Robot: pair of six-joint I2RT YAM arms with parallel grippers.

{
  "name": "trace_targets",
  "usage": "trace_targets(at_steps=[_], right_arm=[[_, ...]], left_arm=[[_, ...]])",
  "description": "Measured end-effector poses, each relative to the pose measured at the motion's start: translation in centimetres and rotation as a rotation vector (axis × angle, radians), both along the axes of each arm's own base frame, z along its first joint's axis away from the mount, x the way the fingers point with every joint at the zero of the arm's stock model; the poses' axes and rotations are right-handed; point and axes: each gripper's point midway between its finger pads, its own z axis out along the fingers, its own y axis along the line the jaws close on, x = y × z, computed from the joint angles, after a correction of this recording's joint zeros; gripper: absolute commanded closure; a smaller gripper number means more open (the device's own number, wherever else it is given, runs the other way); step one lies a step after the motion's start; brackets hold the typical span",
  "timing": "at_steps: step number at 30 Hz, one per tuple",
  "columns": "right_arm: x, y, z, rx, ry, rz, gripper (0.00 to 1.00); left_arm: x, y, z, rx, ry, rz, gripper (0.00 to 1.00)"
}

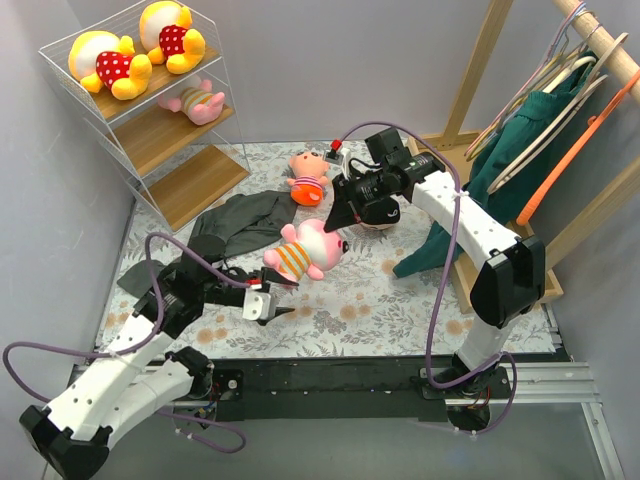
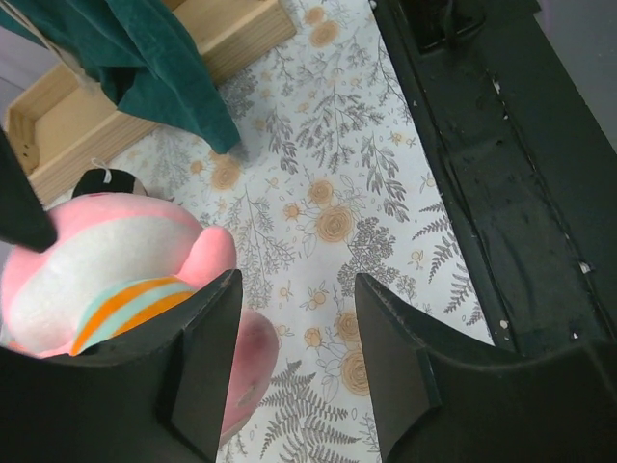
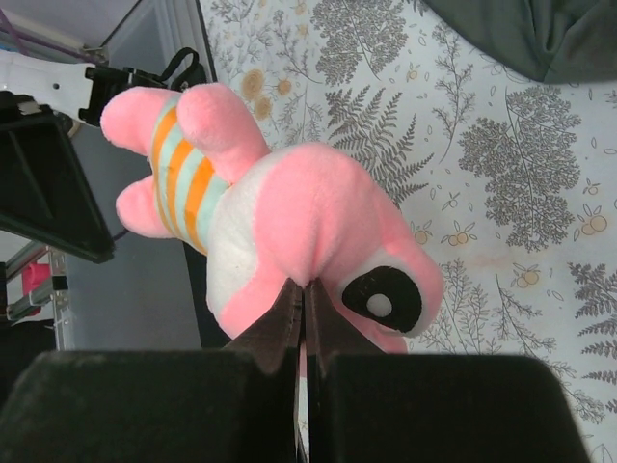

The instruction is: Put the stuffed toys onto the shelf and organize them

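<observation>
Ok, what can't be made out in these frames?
- Left wrist view: pink pig is cut off by the left edge. The left end effector finger covers part of it, so contact is unclear.
- Same view: dark round thing, mostly behind the pig, unidentifiable.
- Right wrist view: right end effector hides its own pinch point.

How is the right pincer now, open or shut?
Shut. The right pincer has its two fingers pressed together, pinching the head fabric of the pink pig.

bright even light, soft shadows, sharp
</observation>
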Motion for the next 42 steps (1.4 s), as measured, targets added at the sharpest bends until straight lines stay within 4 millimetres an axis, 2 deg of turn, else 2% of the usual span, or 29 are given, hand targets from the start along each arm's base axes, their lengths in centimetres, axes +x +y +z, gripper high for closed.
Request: trace_targets(at_steps=[6,13,16,20,27,30,31,32,35,36,39,40,42], right_arm=[[-0.4,0.2,0.6,0.026,0.023,0.016,0.99],[-0.7,0.2,0.6,0.028,0.037,0.029,0.99],[-1.0,0.0,0.1,0.014,0.055,0.036,0.99],[-0.8,-0.2,-0.3,0.010,0.063,0.036,0.99],[-0.4,-0.5,-0.3,0.017,0.067,0.031,0.99],[-0.4,-0.6,-0.2,0.022,0.072,0.030,0.99],[-0.4,-0.7,-0.2,0.023,0.073,0.030,0.99],[-0.3,-0.7,-0.2,0.023,0.073,0.028,0.99],[-0.4,-0.8,-0.1,0.026,0.078,0.029,0.99],[-0.4,-0.7,-0.1,0.027,0.080,0.029,0.88],[-0.1,-0.7,-0.1,0.022,0.090,0.008,0.65],[0.1,-0.6,0.0,0.019,0.093,-0.009,0.60],[0.8,-0.4,0.3,0.016,0.091,-0.048,0.38]], left_arm=[[1.0,-0.6,-1.6,0.069,-0.028,0.014,0.48],[3.3,-0.4,-1.9,0.115,-0.125,0.080,0.46],[3.9,-0.3,-1.4,0.134,-0.145,0.095,0.46],[3.9,-0.2,-0.8,0.147,-0.163,0.096,0.48],[3.6,0.2,-1.7,0.191,-0.143,0.101,0.52],[3.5,0.3,-2.1,0.207,-0.134,0.100,0.72],[3.5,0.3,-2.2,0.211,-0.129,0.101,0.92],[3.5,0.2,-2.3,0.215,-0.129,0.100,1.00],[3.6,0.0,-2.6,0.226,-0.126,0.101,1.00],[3.7,0.0,-2.7,0.229,-0.123,0.102,1.00],[4.0,-0.2,-2.6,0.225,-0.113,0.123,1.00],[4.3,-0.3,-2.5,0.219,-0.109,0.136,1.00],[4.9,-0.4,-2.3,0.210,-0.092,0.179,1.00]])
